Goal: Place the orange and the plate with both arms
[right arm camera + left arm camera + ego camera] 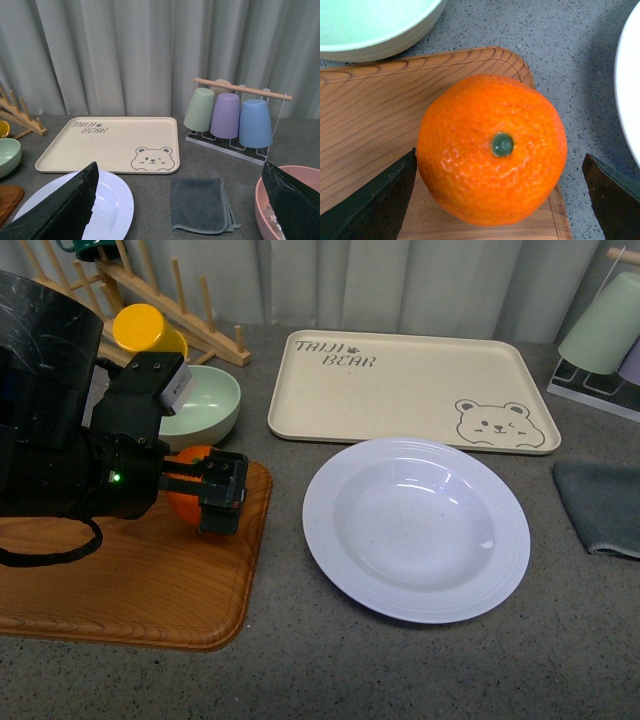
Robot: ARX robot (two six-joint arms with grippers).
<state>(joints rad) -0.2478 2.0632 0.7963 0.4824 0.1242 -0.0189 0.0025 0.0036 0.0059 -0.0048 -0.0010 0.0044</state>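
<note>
The orange [185, 492] sits on the wooden board [130, 570] near its right edge; it fills the left wrist view [491, 150], green stem spot up. My left gripper [215, 492] is open, its fingers on either side of the orange, one finger [375, 200] beside it with no clear contact. The white ridged plate [416, 528] lies on the grey table right of the board; it shows in the right wrist view [112, 205]. My right gripper [182, 210] is open and empty, above the table; it is not in the front view.
A pale-green bowl [200, 405] and yellow mug [148, 332] stand behind the board by a wooden rack [170, 300]. The beige bear tray [410, 390] lies behind the plate. A grey cloth [600, 505], cup rack [230, 117] and pink bowl [262, 200] are at right.
</note>
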